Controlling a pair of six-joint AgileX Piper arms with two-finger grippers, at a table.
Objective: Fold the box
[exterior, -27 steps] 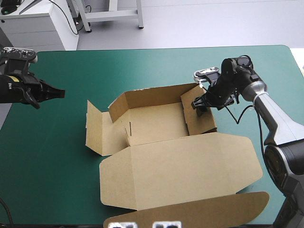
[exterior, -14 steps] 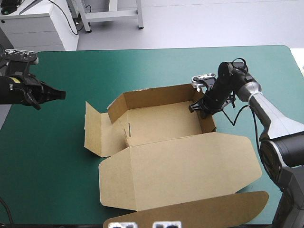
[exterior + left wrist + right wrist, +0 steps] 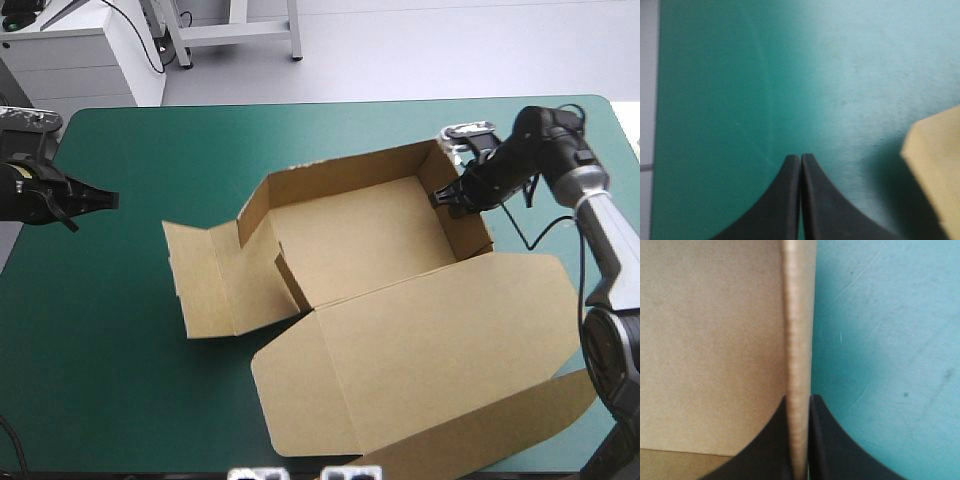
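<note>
My right hand (image 3: 447,197) grips the box (image 3: 350,235). Its two black fingers are all but closed on one raised wall (image 3: 799,315), one finger inside the tray and one outside, and the board's thin edge runs straight ahead from between the fingertips. On the inner side of that hand I see bare brown board, and on the outer side the teal-green cover of the desk (image 3: 120,350). There is one box, a single cut sheet. Its tray is open, with the far wall and the wall in my grip standing. One broad lid panel lies flat on the side away from the far wall, and one flap is spread flat on the side toward my other hand. My left hand (image 3: 110,200) has its two fingers pressed together into a single pointed arch, holding nothing. It hangs over the cover near the desk's left edge, well apart from the box. Only one brown corner (image 3: 935,160) shows ahead of it, off to one side.
</note>
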